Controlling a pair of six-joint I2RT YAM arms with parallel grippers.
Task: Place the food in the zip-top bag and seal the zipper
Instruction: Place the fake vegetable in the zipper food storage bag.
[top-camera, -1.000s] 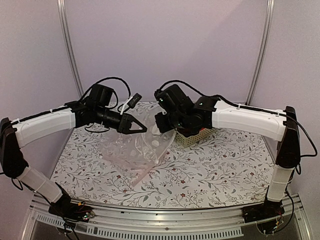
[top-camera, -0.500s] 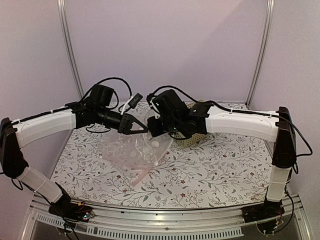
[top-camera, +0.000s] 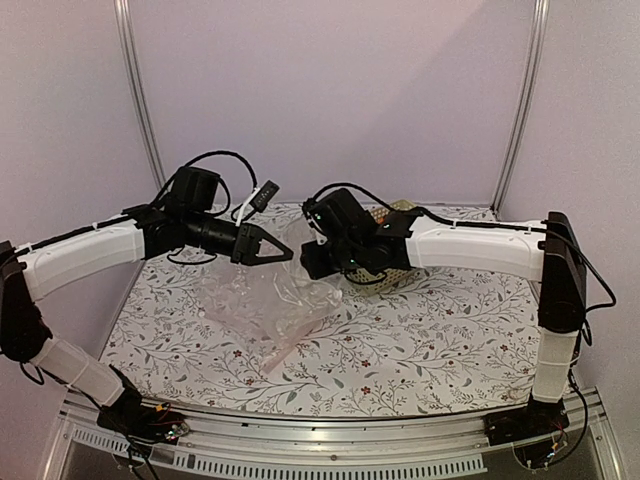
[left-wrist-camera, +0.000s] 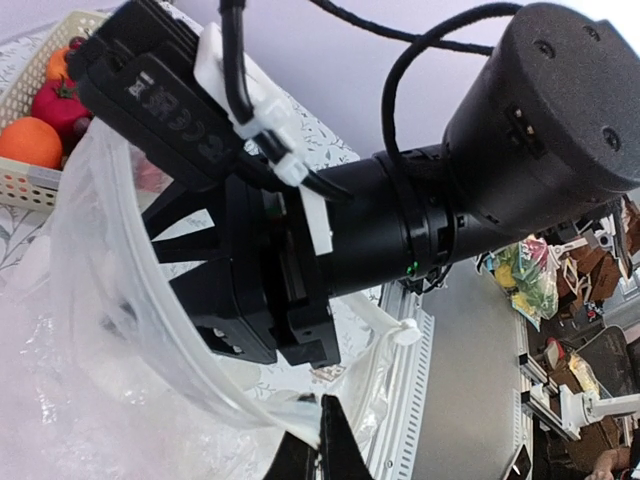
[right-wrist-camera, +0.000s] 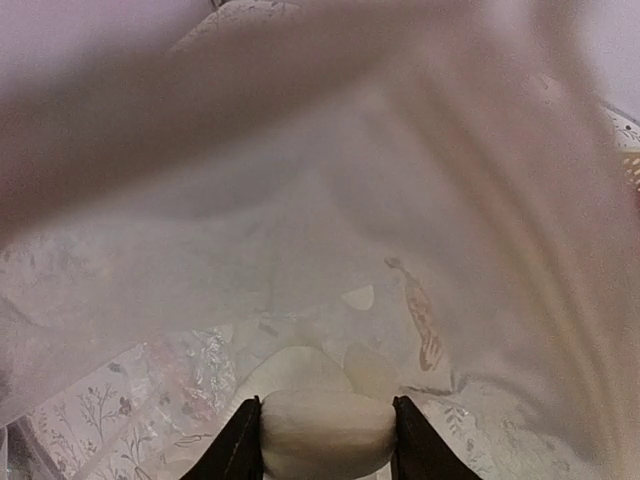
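Note:
The dotted zip-top bag (top-camera: 265, 310) is held up with its mouth open. My left gripper (top-camera: 285, 256) is shut on its pale zipper rim (left-wrist-camera: 262, 412), fingertips (left-wrist-camera: 325, 445) pinching the strip. My right gripper (top-camera: 312, 268) reaches into the bag mouth. In the right wrist view it (right-wrist-camera: 325, 440) is opening around a pale cream rounded item (right-wrist-camera: 325, 435), with bag film (right-wrist-camera: 400, 200) all around. The round red fruit (left-wrist-camera: 58, 103) lies in the basket. The grapes cannot be made out.
A cream slotted basket (top-camera: 403, 272) stands behind my right arm, holding orange fruits (left-wrist-camera: 28, 140). The table has a floral cloth (top-camera: 450, 330). A metal rail runs along the near edge (top-camera: 320, 440).
My right gripper has moved left and down into the bag mouth. My left arm has barely moved, still holding the rim.

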